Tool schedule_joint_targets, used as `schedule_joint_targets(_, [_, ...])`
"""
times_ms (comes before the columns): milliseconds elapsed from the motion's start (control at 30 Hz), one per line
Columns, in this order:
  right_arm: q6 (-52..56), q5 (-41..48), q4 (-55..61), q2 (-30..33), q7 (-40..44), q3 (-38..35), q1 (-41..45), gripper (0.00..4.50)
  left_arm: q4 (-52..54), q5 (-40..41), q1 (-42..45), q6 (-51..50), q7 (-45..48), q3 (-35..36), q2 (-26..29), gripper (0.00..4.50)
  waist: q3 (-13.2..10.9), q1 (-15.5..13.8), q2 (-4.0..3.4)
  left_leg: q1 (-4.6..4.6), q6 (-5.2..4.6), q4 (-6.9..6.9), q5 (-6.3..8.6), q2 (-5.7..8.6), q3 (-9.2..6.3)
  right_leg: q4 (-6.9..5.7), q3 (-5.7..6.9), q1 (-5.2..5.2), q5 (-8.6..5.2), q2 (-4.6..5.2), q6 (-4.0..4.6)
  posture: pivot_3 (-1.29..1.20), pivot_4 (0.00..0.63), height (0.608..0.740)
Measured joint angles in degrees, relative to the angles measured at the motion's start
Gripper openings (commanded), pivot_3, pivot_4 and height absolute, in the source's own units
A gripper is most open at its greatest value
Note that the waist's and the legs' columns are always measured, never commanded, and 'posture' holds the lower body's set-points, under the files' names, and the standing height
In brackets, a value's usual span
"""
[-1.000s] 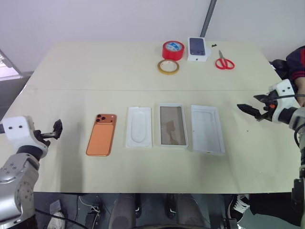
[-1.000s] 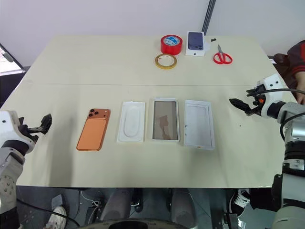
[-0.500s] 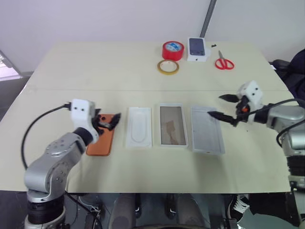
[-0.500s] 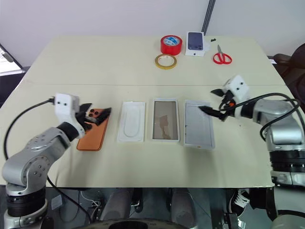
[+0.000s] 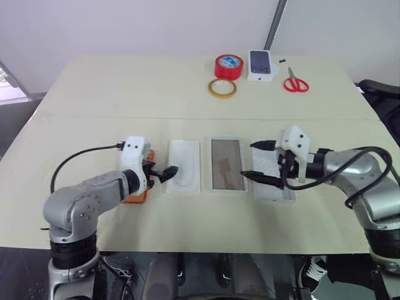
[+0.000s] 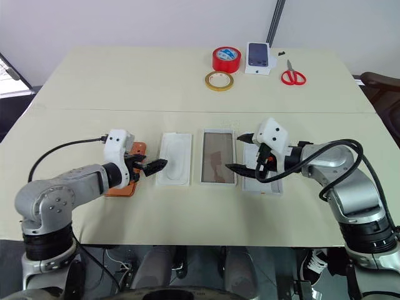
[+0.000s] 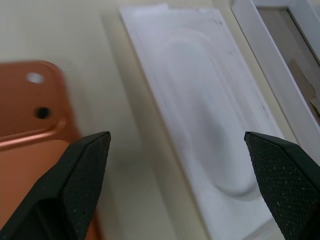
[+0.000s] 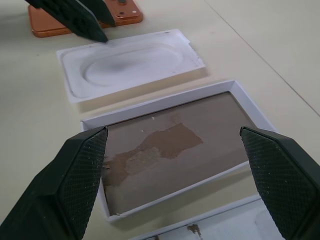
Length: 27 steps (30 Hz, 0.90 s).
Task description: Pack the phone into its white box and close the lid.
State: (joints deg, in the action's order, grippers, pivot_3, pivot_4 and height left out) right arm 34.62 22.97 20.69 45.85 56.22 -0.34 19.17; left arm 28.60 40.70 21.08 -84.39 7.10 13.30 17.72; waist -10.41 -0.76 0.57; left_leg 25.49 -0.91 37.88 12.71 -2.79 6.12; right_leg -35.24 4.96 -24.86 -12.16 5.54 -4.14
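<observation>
— Copper-orange phone (image 6: 124, 175) flat on table (image 6: 112, 81), at nine o'clock of white insert (image 6: 173, 166), partly under left gripper (image 6: 149, 167); packed yet?
— Not yet. Lying outside white box (image 6: 217, 164), brownish floor bare, nothing in it. Lid (image 6: 261, 170) lying apart at three o'clock of box, partly under right gripper (image 6: 242, 152).
— Grippers?
— Both spread wide, pinching nothing. Left hovering between phone and insert; right poised over box and lid.
— Left to do?
— Everything: lift phone, lay in box, fit lid.
— Anything hard to make out?
— Most of phone hidden behind left wrist; camera end only partly seen in left wrist view. Middle of lid masked by right arm. Touching or just above: cannot tell
</observation>
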Motion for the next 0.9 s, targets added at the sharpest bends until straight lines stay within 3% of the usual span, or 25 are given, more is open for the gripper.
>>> schedule_joint_targets(333, [0.07,1.53,4.49,0.02,1.93,4.53,0.62,4.42,-6.19,-2.18,6.69,-6.66,-2.12,4.43,-10.32,4.50,-0.01,-0.07,0.03,-0.01,-0.01,0.04,0.00,0.05,-0.07,0.00,0.02,0.07,0.00,-0.01,-0.01,0.00,0.150,0.736])
schedule_joint_targets(467, [1.54,1.41,6.63,0.24,1.69,6.38,0.62,4.50,-8.26,-4.01,7.49,-6.57,-2.24,5.56,-10.94,2.74,0.00,-0.05,0.03,-0.03,-0.01,0.05,0.00,0.04,-0.11,0.01,0.03,0.10,-0.01,0.01,-0.01,0.00,0.150,0.736])
schedule_joint_targets(633, [5.67,-1.65,7.98,1.98,0.30,11.92,1.20,4.50,-10.48,-5.35,7.85,-6.60,-1.98,5.57,-10.97,0.11,-0.01,-0.05,0.04,0.00,-0.01,0.06,0.01,0.04,-0.12,0.01,0.04,0.08,-0.01,0.05,0.00,0.00,0.150,0.736])
schedule_joint_targets(900, [12.44,-4.98,8.54,1.98,-2.08,19.01,4.85,4.50,-10.72,-5.79,8.09,-6.56,-0.22,5.66,-10.51,0.04,0.00,0.04,0.05,0.00,-0.01,0.05,0.01,0.02,-0.12,0.00,0.06,0.06,-0.01,0.04,0.01,0.00,0.150,0.736])
